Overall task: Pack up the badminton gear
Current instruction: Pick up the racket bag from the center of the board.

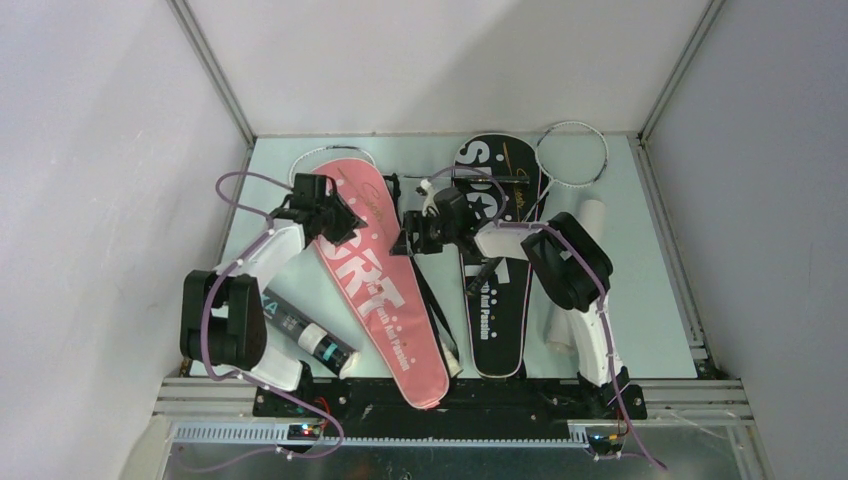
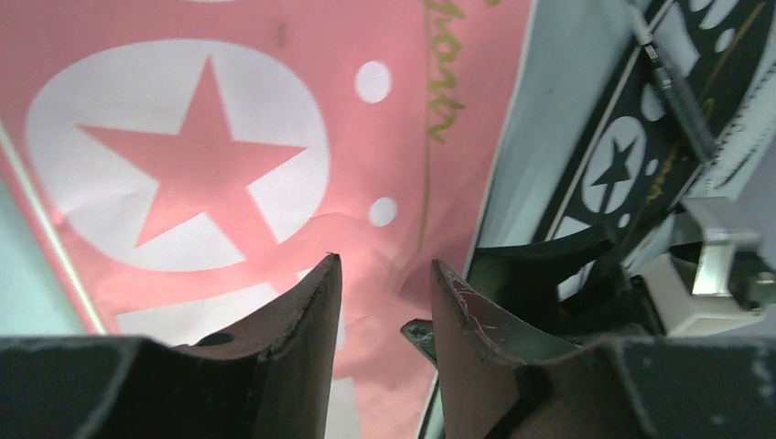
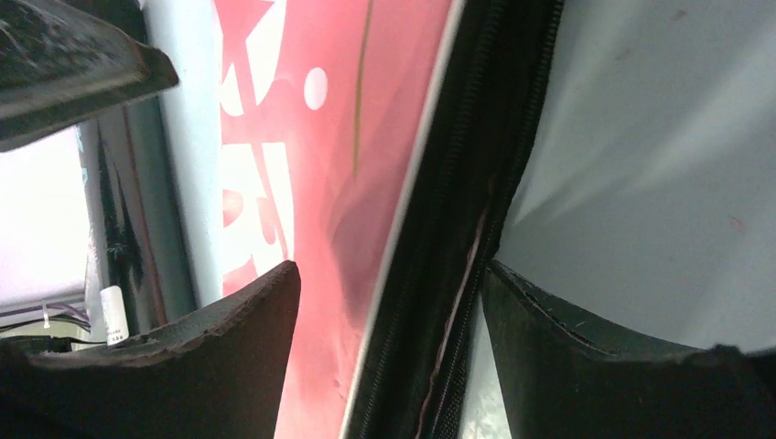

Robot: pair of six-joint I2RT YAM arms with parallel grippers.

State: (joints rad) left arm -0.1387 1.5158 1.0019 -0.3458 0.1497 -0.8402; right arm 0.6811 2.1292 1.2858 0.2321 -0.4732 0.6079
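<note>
Pink cover (image 1: 385, 300) hiding most of racket (image 1: 322, 151), black tube (image 1: 300, 330) partly behind left arm (image 1: 225, 320)

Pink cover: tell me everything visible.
The pink cover is racket-shaped soft fabric, printed with white SPORT lettering, a star, dots and gold script, with a black zip along its edge. It lies flat on the table, wide end far, narrow end near. The left pincer hangs open over its wide end; the right pincer is open astride the zip edge.
</note>
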